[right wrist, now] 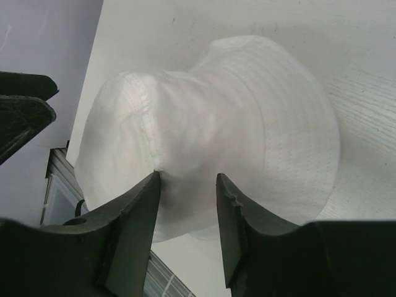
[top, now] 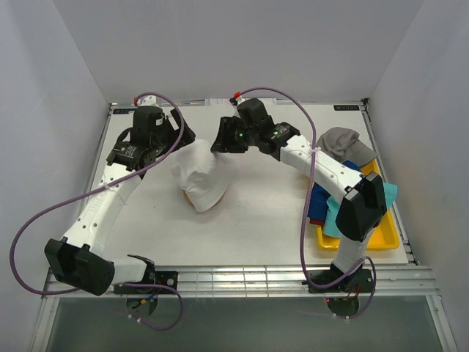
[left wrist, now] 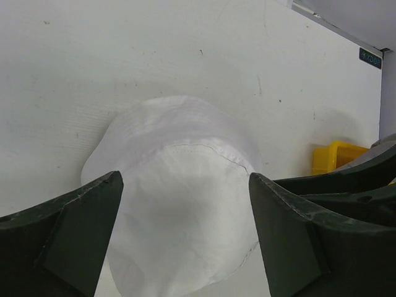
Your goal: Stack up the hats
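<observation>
Two tools (left wrist: 185, 178) (right wrist: 188, 177) at white hat (top: 199, 180)

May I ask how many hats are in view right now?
5: the white hat mid-table; the grey hat, navy hat, teal hat and a sliver of red hat piled at the yellow tray, partly hidden by the right arm.

White table (top: 264, 213): white hat (top: 199, 180) at centre; yellow tray (top: 386, 236) by right edge, grey hat (top: 344, 143) beyond.

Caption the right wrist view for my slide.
Partly open right gripper poised at the white hat above the pale table.
</observation>
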`<state>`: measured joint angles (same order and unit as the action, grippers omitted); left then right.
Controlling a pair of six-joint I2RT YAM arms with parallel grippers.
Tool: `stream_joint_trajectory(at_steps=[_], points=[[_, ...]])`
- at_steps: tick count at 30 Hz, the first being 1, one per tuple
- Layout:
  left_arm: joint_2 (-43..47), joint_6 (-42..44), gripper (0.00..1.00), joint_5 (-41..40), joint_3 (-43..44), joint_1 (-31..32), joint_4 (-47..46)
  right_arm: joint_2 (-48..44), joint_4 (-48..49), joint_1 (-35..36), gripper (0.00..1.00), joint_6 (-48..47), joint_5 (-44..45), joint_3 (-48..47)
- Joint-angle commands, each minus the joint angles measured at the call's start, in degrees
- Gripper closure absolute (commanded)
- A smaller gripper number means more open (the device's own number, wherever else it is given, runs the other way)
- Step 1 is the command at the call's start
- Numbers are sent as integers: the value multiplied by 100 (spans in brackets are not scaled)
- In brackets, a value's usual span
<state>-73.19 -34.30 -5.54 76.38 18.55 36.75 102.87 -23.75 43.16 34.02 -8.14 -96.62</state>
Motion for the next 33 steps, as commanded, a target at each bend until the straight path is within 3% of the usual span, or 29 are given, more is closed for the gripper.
stream_joint_trajectory(at_steps=[1,5,11,33], points=[[15,99,7,106,-27,-9,78,58,212,17,55,-115,-65,90],[-46,152,7,141,0,-9,122,137,257,0,76,-71,-82,187],[-108,205,7,150,17,-9,165,181,301,-27,86,-36,-65,266],[-178,266,8,123,-141,0,148,146,424,-106,90,-27,-74,346]])
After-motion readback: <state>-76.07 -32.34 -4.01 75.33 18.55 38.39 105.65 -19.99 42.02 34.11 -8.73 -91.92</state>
